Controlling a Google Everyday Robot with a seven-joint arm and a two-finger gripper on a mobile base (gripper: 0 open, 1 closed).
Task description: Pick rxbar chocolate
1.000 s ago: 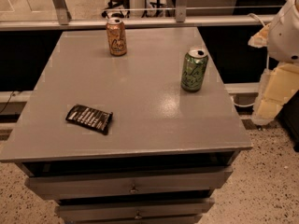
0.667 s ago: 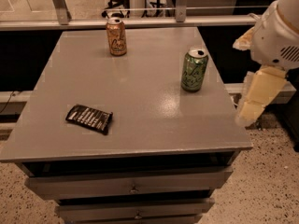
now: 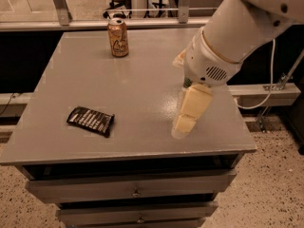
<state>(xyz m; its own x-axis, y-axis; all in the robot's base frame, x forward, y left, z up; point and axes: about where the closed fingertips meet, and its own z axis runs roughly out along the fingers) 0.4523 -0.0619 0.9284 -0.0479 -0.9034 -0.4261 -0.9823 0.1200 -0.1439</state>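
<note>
Grey drawers point(image 3: 135, 192) at the front: no change.

Black snack bar point(image 3: 91, 120) lay flat on the near-left part of the surface point(image 3: 142, 87), slightly skewed, white lettering up. It was in the same spot as a second earlier, with nothing on it or beside it.

All the change was in the arm. A second earlier it hung off the right edge, outside the surface. By this frame it had swung in over the right half.

Tool point(image 3: 183, 127) pointed down and a little left, with its tip low over the near-right part of the surface. I couldn't tell whether it touched the top, but it was open. Nothing was visibly held in it. It sat to the right of the bar at about the same depth, but well apart from it.

My read: this was the approach phase, and the pick itself hadn't started. The next move looked like a leftward travel plus a wrist turn to match the bar's skew. The flat wrapper gives little height to grab, so the tool would need to go very low. The risk was the bar sliding instead of lifting.

Arm pose: the white wrist housing point(image 3: 213, 61) came in from the upper right and sloped down-left, with the tool hanging below it. It covered the green can that had shown near the right edge earlier.

Orange can point(image 3: 118, 37) stood upright at the far edge, left of centre. It hadn't moved and was clear of the likely path.
</note>
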